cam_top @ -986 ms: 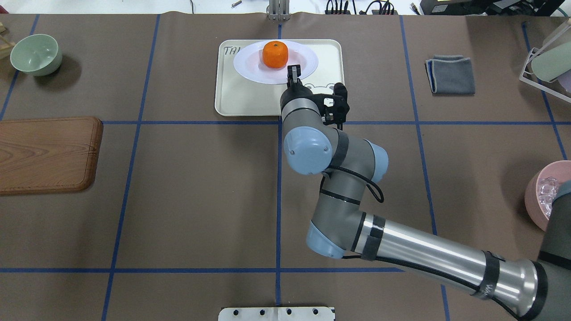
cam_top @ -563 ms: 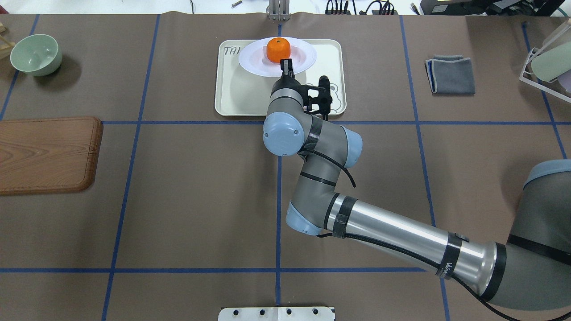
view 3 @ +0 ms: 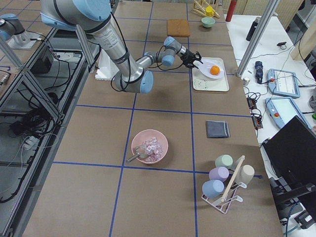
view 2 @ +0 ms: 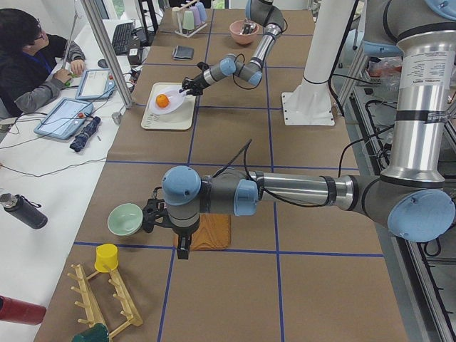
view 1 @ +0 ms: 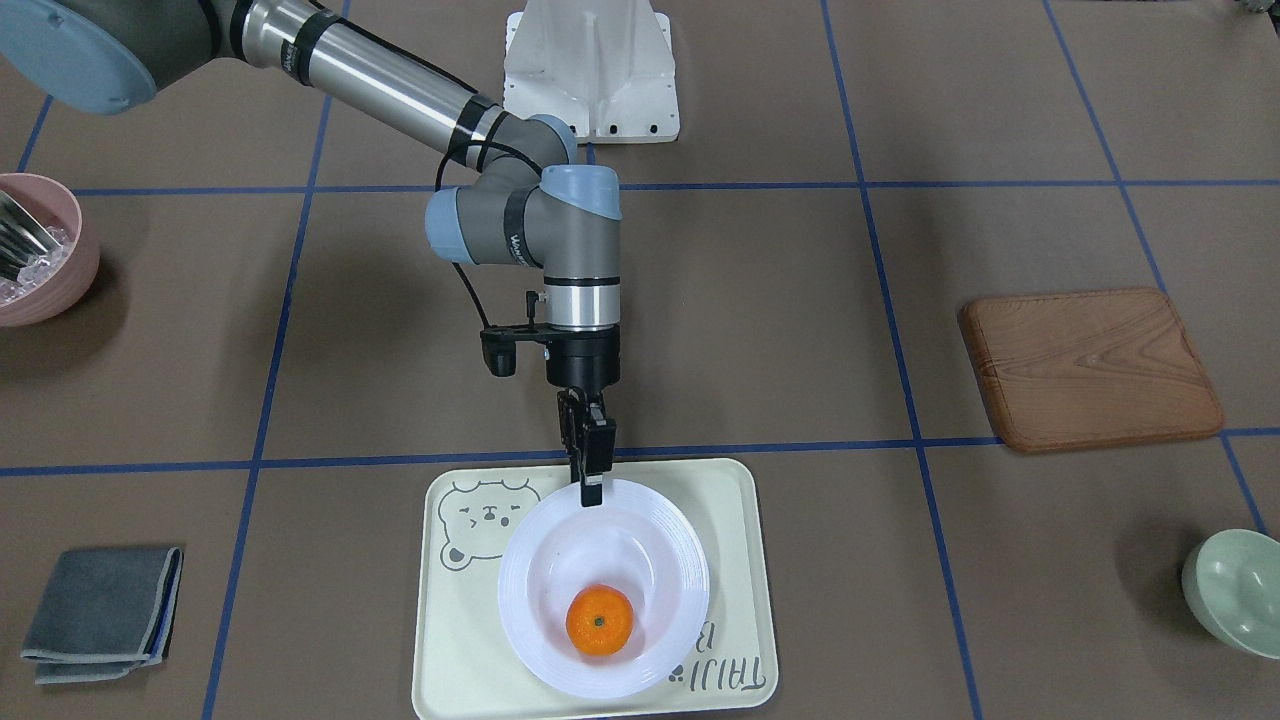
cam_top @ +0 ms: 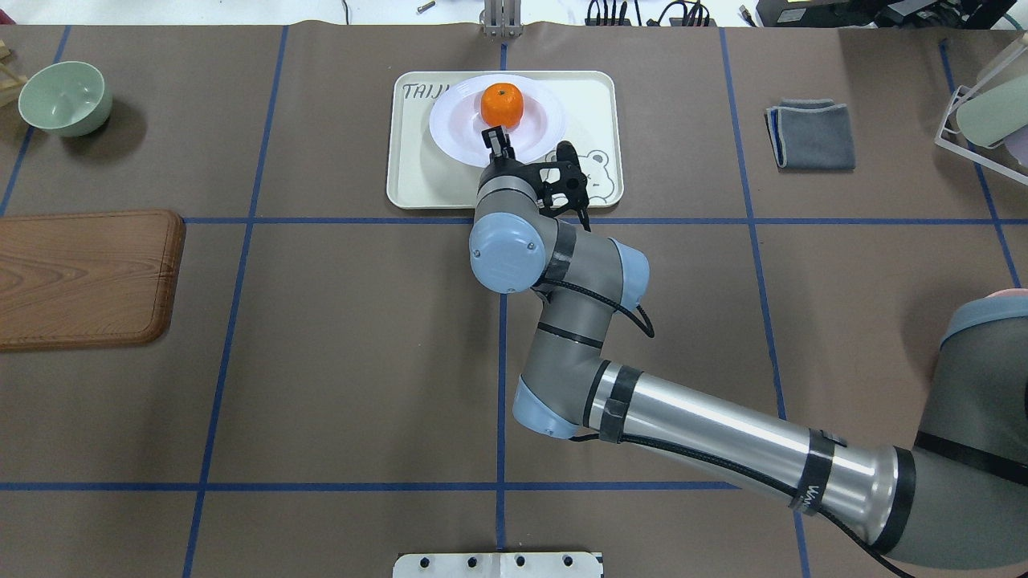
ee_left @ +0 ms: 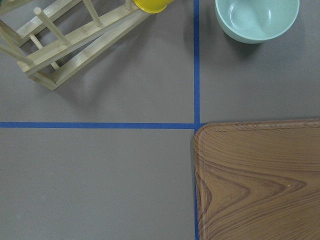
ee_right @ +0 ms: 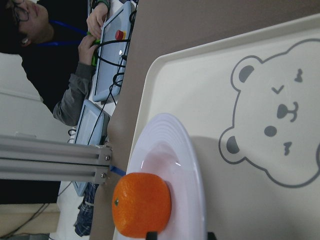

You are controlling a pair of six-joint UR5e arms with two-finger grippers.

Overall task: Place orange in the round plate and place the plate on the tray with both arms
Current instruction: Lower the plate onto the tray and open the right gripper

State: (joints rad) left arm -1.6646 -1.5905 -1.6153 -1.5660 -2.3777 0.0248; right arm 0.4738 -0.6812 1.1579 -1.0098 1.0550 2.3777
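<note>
My right gripper [cam_top: 498, 144] is letting go of the round plate [cam_top: 458, 120] at its 6 o'clock rim in the overhead view. The orange [cam_top: 502, 104] sits inside and the tray [cam_top: 418, 181] lies beneath. I judge this the placing step: next, finish opening and draw the gripper away.

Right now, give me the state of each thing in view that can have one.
tray: flat on the table
round plate: over the tray, rim being released
orange: in the round plate
right pincer: opening at the round plate's rim
left pincer: open or shut, cannot tell
green bowl: upright, empty
grey cloth: folded
</note>
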